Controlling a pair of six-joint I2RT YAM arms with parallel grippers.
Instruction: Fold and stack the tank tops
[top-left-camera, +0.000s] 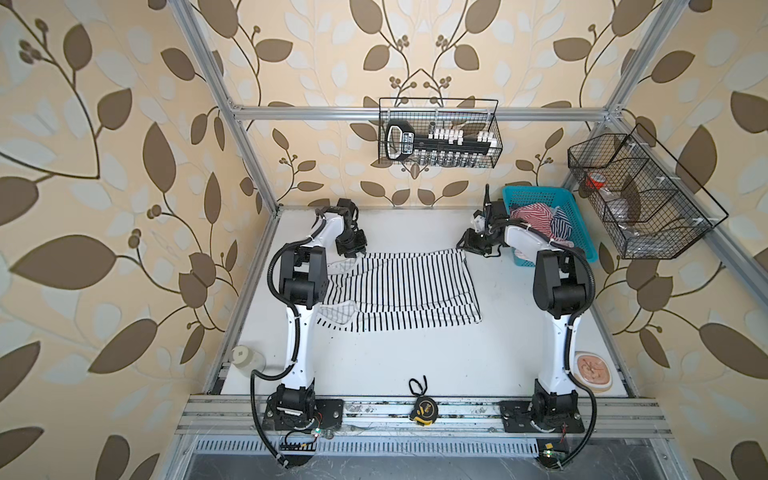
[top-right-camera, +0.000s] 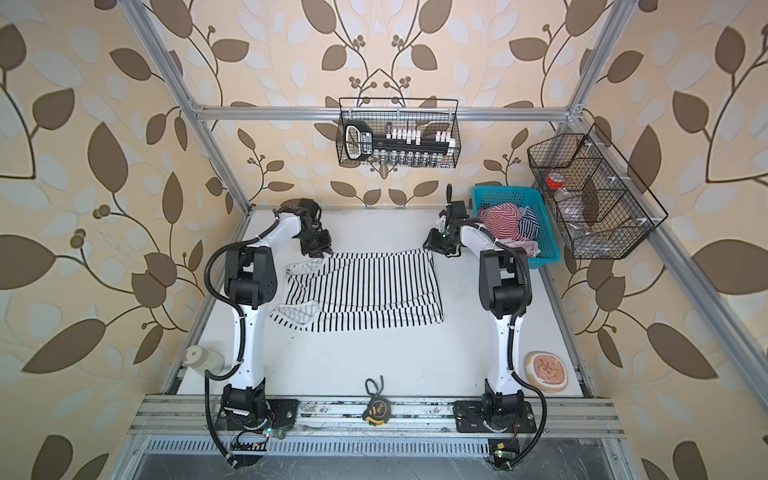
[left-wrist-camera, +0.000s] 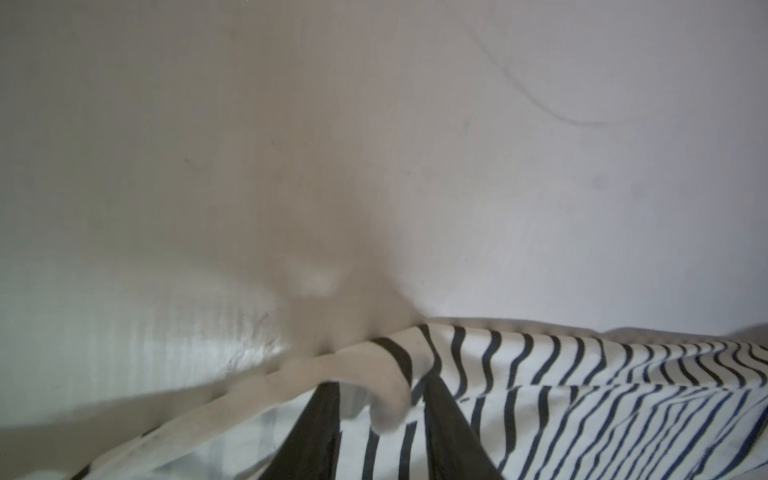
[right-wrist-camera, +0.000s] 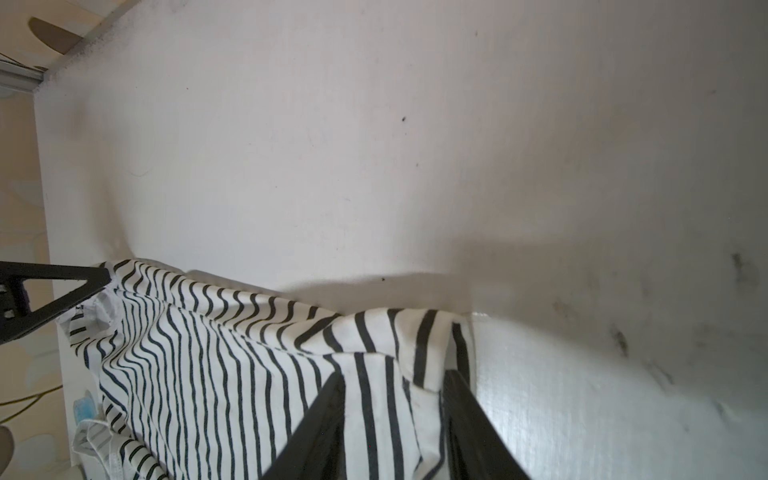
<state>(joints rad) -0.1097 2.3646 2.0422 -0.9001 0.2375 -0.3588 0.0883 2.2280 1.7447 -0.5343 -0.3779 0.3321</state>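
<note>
A black-and-white striped tank top lies spread on the white table. My left gripper is at its far left corner, open, with a white strap looped between the fingers. My right gripper is at the far right corner, also open, and the striped corner lies between its fingers. The far edge looks slightly raised and casts a shadow. A red-and-white tank top and a navy-and-white one lie crumpled in the turquoise basket.
The turquoise basket stands at the back right, close behind my right arm. A tape measure lies on the front rail. A round dish sits front right and a clear jar front left. Wire baskets hang on the frame.
</note>
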